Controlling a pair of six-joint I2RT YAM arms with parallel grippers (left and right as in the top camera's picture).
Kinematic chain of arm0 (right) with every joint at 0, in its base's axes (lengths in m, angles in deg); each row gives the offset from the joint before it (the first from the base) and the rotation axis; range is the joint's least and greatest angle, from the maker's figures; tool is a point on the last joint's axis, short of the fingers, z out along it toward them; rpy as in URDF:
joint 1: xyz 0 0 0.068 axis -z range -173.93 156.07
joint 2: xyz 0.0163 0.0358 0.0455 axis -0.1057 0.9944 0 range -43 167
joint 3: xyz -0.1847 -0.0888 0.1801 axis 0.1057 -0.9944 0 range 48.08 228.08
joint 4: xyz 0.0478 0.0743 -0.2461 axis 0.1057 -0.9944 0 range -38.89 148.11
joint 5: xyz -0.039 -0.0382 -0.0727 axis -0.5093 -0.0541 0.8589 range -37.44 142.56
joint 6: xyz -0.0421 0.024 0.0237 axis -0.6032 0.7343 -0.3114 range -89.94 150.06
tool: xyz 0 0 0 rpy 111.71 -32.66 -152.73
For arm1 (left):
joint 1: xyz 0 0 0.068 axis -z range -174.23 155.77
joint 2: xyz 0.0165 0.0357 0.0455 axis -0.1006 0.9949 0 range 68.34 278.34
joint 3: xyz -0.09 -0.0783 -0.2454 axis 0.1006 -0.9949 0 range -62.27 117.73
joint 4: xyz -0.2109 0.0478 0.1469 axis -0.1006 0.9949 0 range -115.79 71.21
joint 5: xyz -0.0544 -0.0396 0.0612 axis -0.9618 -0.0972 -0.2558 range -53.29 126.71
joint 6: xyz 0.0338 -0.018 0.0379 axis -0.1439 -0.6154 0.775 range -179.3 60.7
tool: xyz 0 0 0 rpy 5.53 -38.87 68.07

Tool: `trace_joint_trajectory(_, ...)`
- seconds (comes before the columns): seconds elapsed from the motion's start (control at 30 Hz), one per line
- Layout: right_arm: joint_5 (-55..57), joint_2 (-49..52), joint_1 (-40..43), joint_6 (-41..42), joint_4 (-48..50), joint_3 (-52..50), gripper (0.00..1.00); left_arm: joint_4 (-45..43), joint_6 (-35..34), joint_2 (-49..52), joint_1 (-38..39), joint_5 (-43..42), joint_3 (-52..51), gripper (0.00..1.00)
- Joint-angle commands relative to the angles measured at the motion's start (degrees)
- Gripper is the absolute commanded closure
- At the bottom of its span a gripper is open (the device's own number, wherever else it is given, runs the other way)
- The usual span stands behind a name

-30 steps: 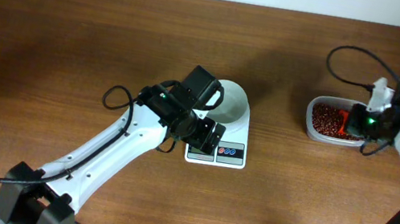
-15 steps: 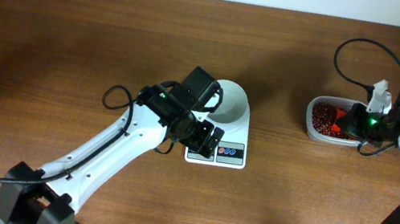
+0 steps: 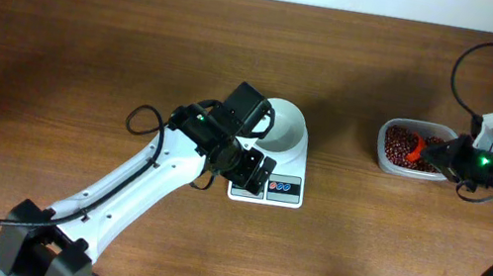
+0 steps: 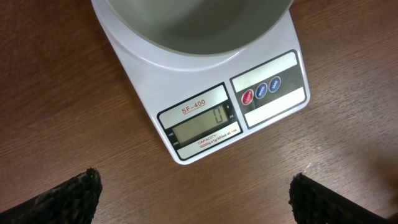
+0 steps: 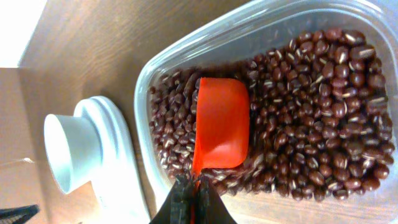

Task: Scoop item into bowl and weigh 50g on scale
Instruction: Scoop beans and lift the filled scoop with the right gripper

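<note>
The red-brown beans (image 5: 311,106) fill a clear plastic tub (image 3: 416,128) at the right. My right gripper (image 5: 194,190) is shut on the handle of an orange scoop (image 5: 221,124) that lies in the beans; the scoop (image 3: 412,148) and the right gripper (image 3: 450,160) also show in the overhead view. The white bowl (image 3: 286,125) stands on the white scale (image 3: 268,190) mid-table. In the left wrist view the bowl (image 4: 193,31) looks empty and the scale (image 4: 205,118) reads 0. My left gripper (image 4: 199,208) is open and empty, above the front left part of the scale; it also shows in the overhead view (image 3: 259,170).
The bowl (image 5: 71,152) and scale (image 5: 121,168) show to the left of the tub in the right wrist view. Brown wooden table (image 3: 92,42) all round. A black cable (image 3: 476,56) loops above the right arm.
My right arm has drawn back to the right and the scoop has shifted within the tub of beans. The left arm, bowl and scale have not moved.
</note>
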Motion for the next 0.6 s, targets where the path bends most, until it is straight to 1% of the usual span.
trace_joint_trajectory(0.0,-4.70,0.42,1.57,-1.14,-0.96,-0.37,0.96,0.13,0.96,0.42,0.20,-0.63,-0.02,0.01)
trace_joint_trajectory(0.2,-5.22,0.42,4.39,-1.14,-0.98,-0.37,0.96,0.11,0.96,0.42,0.20,-0.61,-0.02,0.01)
trace_joint_trajectory(0.43,-10.16,0.42,7.50,-2.82,-1.53,-0.37,0.96,0.11,0.96,0.42,0.20,-0.61,-0.02,0.01)
trace_joint_trajectory(0.57,-10.80,0.42,10.40,-3.65,-2.43,-0.37,0.96,0.07,0.96,0.42,0.20,-0.63,-0.02,0.01)
